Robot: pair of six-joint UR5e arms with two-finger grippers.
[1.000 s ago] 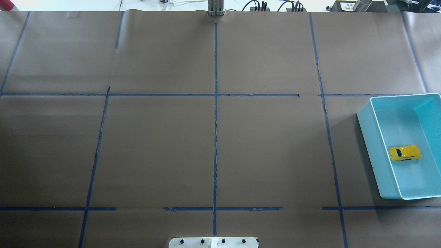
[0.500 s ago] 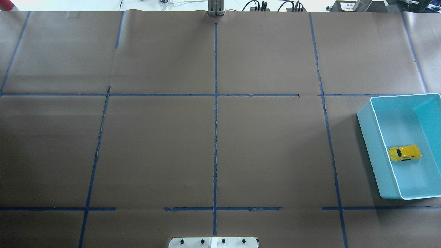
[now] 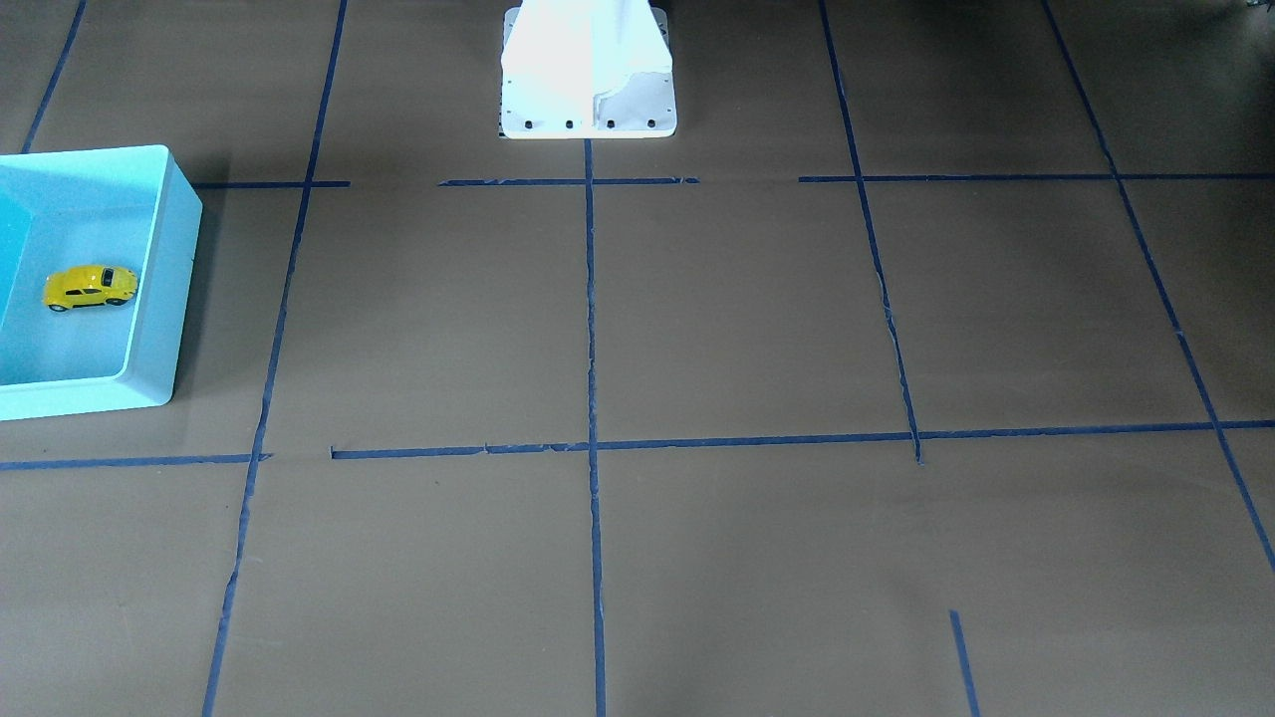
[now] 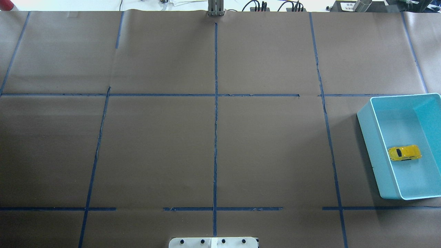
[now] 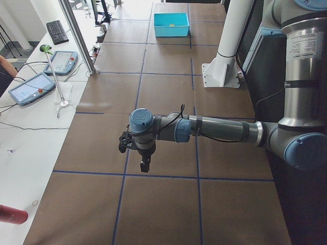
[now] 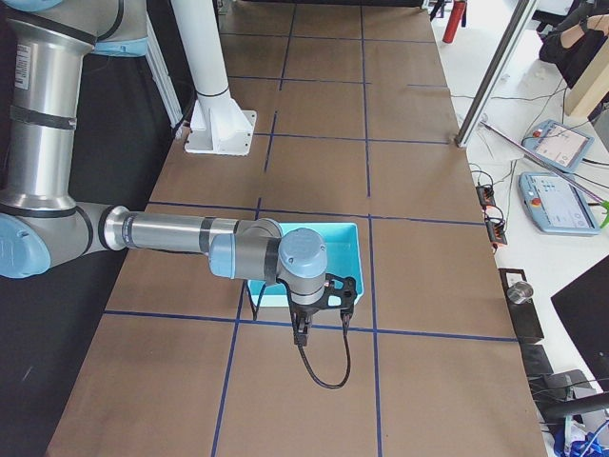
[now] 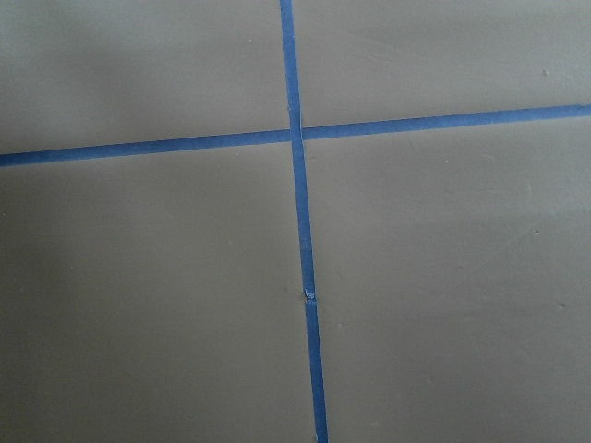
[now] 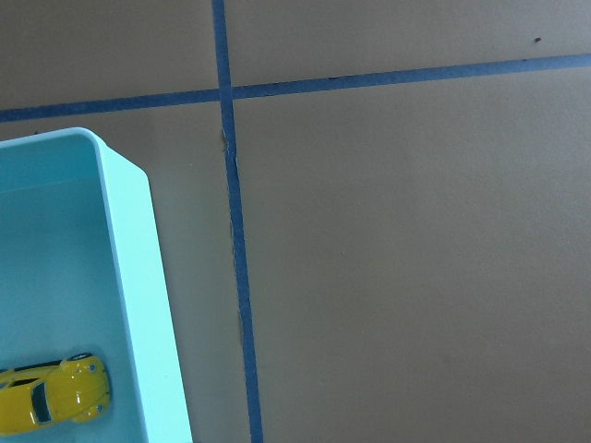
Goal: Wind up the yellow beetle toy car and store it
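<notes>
Right claw [image 6: 301, 333] near turquoise bin [image 4: 373, 144]; yellow beetle toy car [image 4: 404, 153] inside.

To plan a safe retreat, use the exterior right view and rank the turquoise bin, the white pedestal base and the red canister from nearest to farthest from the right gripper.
From the right gripper:
1. turquoise bin, just beyond it on the table.
2. white pedestal base, farther along, on the robot's side.
3. red canister, at the table's far end.
</notes>
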